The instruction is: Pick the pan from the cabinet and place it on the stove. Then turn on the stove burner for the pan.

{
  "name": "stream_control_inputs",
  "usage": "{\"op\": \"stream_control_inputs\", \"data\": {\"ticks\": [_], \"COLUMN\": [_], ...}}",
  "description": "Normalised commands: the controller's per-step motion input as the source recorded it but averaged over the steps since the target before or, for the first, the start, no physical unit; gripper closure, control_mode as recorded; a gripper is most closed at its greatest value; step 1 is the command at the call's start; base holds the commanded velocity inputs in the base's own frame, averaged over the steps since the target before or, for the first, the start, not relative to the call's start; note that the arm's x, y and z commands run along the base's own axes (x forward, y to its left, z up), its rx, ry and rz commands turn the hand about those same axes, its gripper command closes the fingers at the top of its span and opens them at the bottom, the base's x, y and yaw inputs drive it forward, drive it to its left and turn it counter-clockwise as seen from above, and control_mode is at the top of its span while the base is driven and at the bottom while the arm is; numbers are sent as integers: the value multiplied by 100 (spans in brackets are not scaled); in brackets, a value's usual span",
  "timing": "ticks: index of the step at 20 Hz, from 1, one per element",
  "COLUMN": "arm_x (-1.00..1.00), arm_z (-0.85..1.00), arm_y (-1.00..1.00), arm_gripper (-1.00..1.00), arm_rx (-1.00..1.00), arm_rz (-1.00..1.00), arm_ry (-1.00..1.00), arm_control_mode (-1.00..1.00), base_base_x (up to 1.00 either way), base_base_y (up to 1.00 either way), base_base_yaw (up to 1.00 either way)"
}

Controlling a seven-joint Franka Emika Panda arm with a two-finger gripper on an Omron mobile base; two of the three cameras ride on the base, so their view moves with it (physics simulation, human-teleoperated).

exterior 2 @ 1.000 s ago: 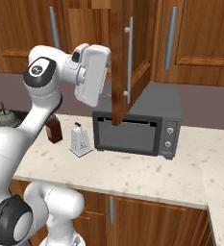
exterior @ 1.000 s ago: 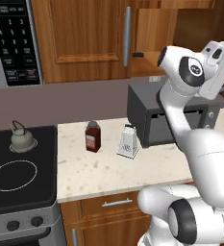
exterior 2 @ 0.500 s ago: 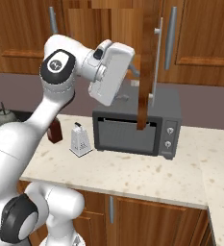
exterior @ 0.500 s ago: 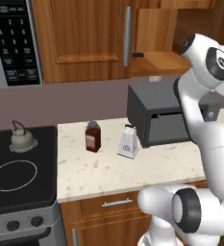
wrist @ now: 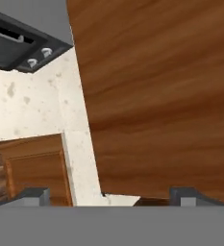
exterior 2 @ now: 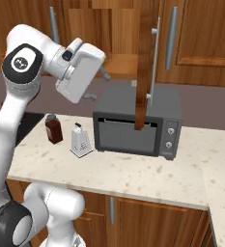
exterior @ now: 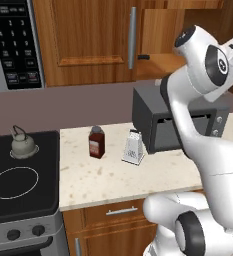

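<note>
Kettle (exterior: pixel 23 145), bottle (exterior: pixel 96 142), grater (exterior: pixel 133 148), toaster oven (exterior 2: pixel 135 125).

cabinet (exterior 2: pixel 145 67) door swung wider open, gripper (exterior 2: pixel 100 72) now left of it, arm shifted right

arm (exterior 2: pixel 22 103) — glossy white, rounded links | joints — dark grey caps

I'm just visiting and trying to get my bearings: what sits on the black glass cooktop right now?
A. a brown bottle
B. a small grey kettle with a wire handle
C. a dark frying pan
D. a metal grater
B: the small grey kettle with a wire handle stands at the back of the black glass cooktop, behind the large white ring.
</note>
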Motion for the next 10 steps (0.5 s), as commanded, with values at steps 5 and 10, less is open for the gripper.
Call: {"op": "stream_control_inputs", "data": {"ticks": [5, 10], "arm_x": [-3, 0], "arm_z": [-14, -3], "arm_y": [100, 95], "arm_gripper": [-100, -100], "arm_rx": [9, 11], "arm_rz": [16, 18], "arm_ry": [-20, -25], "arm_control_mode": [-100, -100], "base_base_x": [0, 0], "base_base_y": [0, 0], "base_base_yaw": [0, 0]}}
